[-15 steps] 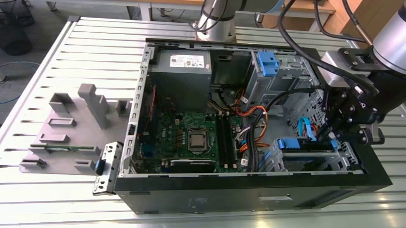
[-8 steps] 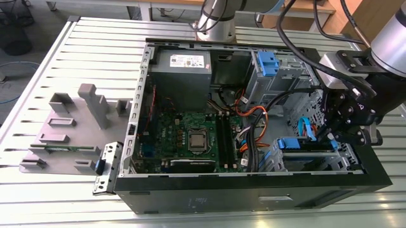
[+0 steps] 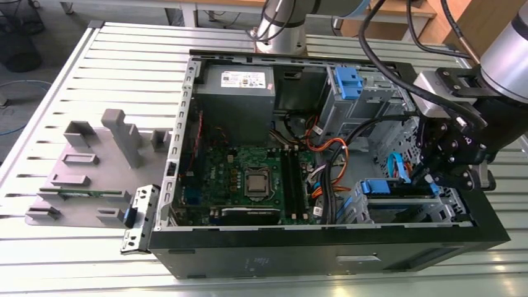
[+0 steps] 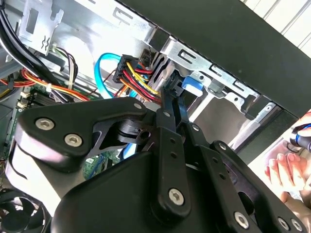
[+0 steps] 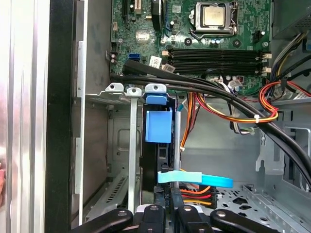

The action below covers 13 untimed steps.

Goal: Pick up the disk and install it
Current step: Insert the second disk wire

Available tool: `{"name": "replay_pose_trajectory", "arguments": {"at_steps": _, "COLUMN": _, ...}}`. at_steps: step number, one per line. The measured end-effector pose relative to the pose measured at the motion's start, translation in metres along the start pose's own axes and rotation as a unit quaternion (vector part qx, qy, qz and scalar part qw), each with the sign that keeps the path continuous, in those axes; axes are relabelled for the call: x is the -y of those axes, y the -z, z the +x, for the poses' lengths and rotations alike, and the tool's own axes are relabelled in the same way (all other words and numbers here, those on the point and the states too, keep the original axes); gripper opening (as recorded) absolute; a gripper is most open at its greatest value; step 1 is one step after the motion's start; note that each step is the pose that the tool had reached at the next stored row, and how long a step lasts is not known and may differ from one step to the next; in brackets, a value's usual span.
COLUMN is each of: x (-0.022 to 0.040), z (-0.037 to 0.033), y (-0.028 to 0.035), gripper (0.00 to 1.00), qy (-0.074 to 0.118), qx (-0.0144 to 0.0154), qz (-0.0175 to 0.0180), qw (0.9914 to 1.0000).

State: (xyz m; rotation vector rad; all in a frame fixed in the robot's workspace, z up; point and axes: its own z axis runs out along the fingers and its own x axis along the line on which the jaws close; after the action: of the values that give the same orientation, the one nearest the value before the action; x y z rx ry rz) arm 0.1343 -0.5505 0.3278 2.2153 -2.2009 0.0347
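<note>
The disk (image 5: pixel 158 145) stands on edge in the lower drive bay (image 3: pixel 449 201) of the open computer case (image 3: pixel 330 250), with its blue carrier tab (image 5: pixel 159 125) at the top. That blue carrier (image 3: pixel 384 186) shows in the bay at the exterior view's right. My gripper (image 3: pixel 433 179) reaches into this bay from the exterior view's right. In both wrist views its black fingers (image 4: pixel 167 114) lie close together on the disk's rear end, and my gripper (image 5: pixel 168 211) sits just behind a light-blue data cable (image 5: pixel 194 178). My gripper (image 4: pixel 174 92) ends beside the blue carrier (image 4: pixel 192 85).
Orange, red and black cables (image 5: pixel 233 104) run across the case beside the bay. The motherboard (image 3: pixel 247 179) lies in the middle. A tall grey drive cage with a blue bracket (image 3: pixel 347 83) stands at the back. A grey fixture (image 3: pixel 91 167) rests outside. A person's hand (image 4: pixel 284 170) is near the case.
</note>
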Motion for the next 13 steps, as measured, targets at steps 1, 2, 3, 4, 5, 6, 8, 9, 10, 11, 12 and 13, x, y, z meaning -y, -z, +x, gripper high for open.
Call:
{"name": "replay_pose_trajectory", "arguments": {"at_steps": 1, "x": 0.0, "z": 0.0, "y": -0.0001, "gripper": 0.17, "qy": 0.0, "qx": -0.0001, "qz": 0.0, "qw": 1.0}}
{"name": "replay_pose_trajectory", "arguments": {"at_steps": 2, "x": 0.0, "z": 0.0, "y": -0.0001, "gripper": 0.17, "qy": 0.0, "qx": -0.0001, "qz": 0.0, "qw": 1.0}}
{"name": "replay_pose_trajectory", "arguments": {"at_steps": 3, "x": 0.0, "z": 0.0, "y": -0.0001, "gripper": 0.17, "qy": 0.0, "qx": -0.0002, "qz": 0.0, "qw": 1.0}}
{"name": "replay_pose_trajectory", "arguments": {"at_steps": 4, "x": 0.0, "z": 0.0, "y": -0.0002, "gripper": 0.17, "qy": 0.0, "qx": -0.0001, "qz": 0.0, "qw": 1.0}}
{"name": "replay_pose_trajectory", "arguments": {"at_steps": 5, "x": 0.0, "z": 0.0, "y": -0.0007, "gripper": 0.17, "qy": 0.0, "qx": -0.0001, "qz": 0.0, "qw": 1.0}}
{"name": "replay_pose_trajectory", "arguments": {"at_steps": 6, "x": 0.0, "z": 0.0, "y": -0.0011, "gripper": 0.17, "qy": 0.0, "qx": -0.0003, "qz": 0.0, "qw": 1.0}}
{"name": "replay_pose_trajectory", "arguments": {"at_steps": 8, "x": 0.0, "z": 0.0, "y": -0.0013, "gripper": 0.17, "qy": 0.0, "qx": -0.0003, "qz": 0.0, "qw": 1.0}}
{"name": "replay_pose_trajectory", "arguments": {"at_steps": 9, "x": 0.0, "z": 0.0, "y": -0.0014, "gripper": 0.17, "qy": 0.0, "qx": -0.0002, "qz": 0.0, "qw": 1.0}}
{"name": "replay_pose_trajectory", "arguments": {"at_steps": 10, "x": 0.0, "z": 0.0, "y": -0.0016, "gripper": 0.17, "qy": 0.0, "qx": -0.0001, "qz": 0.0, "qw": 1.0}}
{"name": "replay_pose_trajectory", "arguments": {"at_steps": 11, "x": 0.0, "z": 0.0, "y": -0.0017, "gripper": 0.17, "qy": 0.0, "qx": -0.0001, "qz": 0.0, "qw": 1.0}}
{"name": "replay_pose_trajectory", "arguments": {"at_steps": 12, "x": 0.0, "z": 0.0, "y": -0.0017, "gripper": 0.17, "qy": 0.0, "qx": 0.0, "qz": 0.0, "qw": 1.0}}
{"name": "replay_pose_trajectory", "arguments": {"at_steps": 13, "x": 0.0, "z": -0.0001, "y": -0.0018, "gripper": 0.17, "qy": 0.0, "qx": 0.0002, "qz": 0.0, "qw": 1.0}}
